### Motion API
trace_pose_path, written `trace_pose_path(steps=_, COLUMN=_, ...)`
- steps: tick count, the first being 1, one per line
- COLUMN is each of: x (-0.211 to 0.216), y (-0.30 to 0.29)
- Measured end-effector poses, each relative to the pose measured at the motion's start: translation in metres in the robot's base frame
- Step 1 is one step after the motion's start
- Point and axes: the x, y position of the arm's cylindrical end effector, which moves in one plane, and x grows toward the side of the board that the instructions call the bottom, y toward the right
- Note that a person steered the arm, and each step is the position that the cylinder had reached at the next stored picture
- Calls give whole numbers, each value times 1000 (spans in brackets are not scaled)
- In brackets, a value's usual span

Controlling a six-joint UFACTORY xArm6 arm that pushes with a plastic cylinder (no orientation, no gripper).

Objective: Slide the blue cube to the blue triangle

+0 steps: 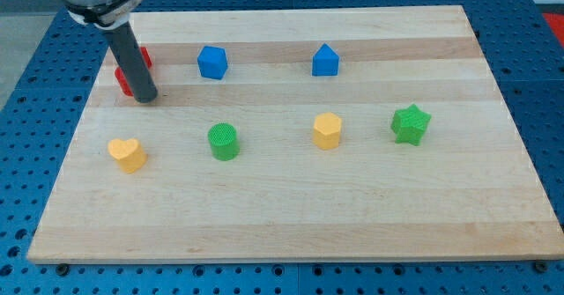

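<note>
Two blue blocks are sitting apart near the view's top, blue cube [212, 62] left of blue triangle [325, 61], while my tip [146, 98], a fingerless rod gripping nothing, is standing left of the cube against a red block [129, 77], seemingly placed for a rightward push

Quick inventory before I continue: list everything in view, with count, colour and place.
Blue cube: 1, blue, top centre-left.
Blue triangle: 1, blue, top, right of the cube.
Red blocks: 2, red, top left, partly hidden behind the rod; shape unclear.
Yellow heart: 1, yellow, lower left.
Green cylinder: 1, green, centre-left.
Yellow hexagon: 1, yellow, centre-right.
Green star: 1, green, right.
Wooden board: 1, light wood, on blue pegboard.
My tip: 1, dark, left of the blue cube, apart from it.
</note>
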Motion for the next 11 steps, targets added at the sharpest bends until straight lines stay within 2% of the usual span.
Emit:
trace_pose_path(steps=1, x=-17, y=18)
trace_pose_path(steps=3, x=-73, y=19)
trace_pose_path(steps=4, x=-79, y=58)
trace_pose_path(steps=5, x=-79, y=124)
trace_pose_path(steps=6, x=-82, y=143)
trace_pose_path(steps=7, x=-83, y=117)
trace_pose_path(steps=9, x=-50, y=107)
trace_pose_path(steps=10, x=-44, y=128)
trace_pose_path(steps=11, x=-54, y=185)
